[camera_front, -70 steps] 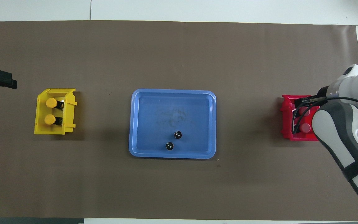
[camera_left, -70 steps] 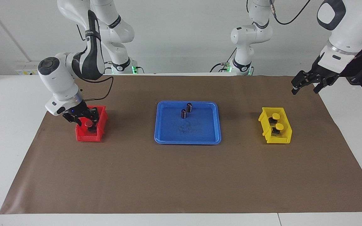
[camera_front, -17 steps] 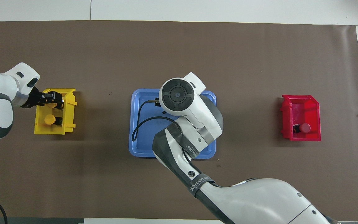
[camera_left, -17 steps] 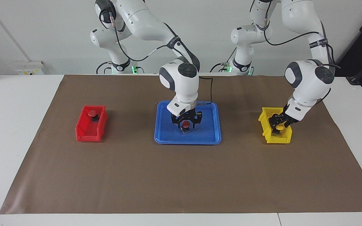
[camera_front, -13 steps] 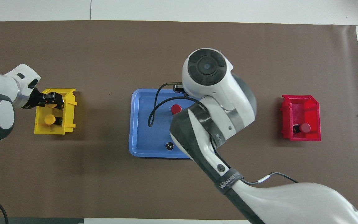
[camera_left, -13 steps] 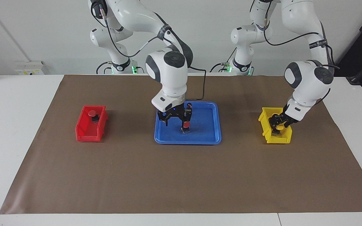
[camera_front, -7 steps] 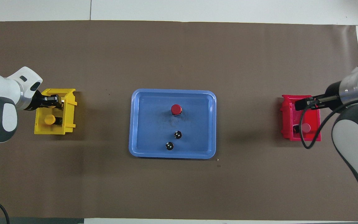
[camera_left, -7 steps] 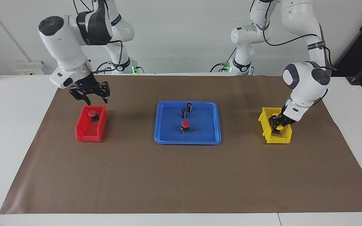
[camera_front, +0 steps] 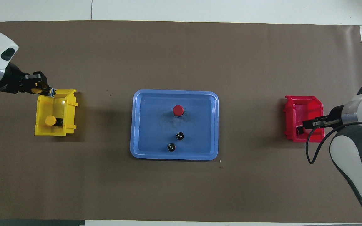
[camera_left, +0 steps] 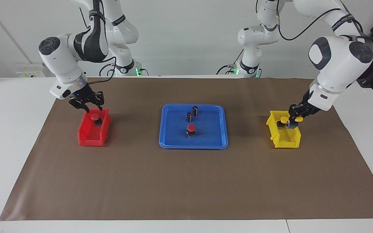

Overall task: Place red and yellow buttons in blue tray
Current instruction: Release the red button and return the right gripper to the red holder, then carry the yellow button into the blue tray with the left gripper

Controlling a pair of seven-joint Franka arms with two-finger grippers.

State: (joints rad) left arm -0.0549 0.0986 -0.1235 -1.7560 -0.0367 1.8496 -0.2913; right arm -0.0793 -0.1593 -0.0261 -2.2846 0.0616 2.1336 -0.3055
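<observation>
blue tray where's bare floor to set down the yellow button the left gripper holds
The blue tray has bare floor on both sides of its middle line, toward either arm's end. The middle is crowded: the red button, then two dark cylinders nearer the robots.

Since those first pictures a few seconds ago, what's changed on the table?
The right hand carried one red-capped push button from the small red bin into the shallow blue plastic tray, then returned. The left hand lifted one yellow-capped push button above the small yellow bin. Bins and tray stayed put.

One red button (camera_left: 191, 128) upright in blue tray (camera_left: 217, 142); others at bins
</observation>
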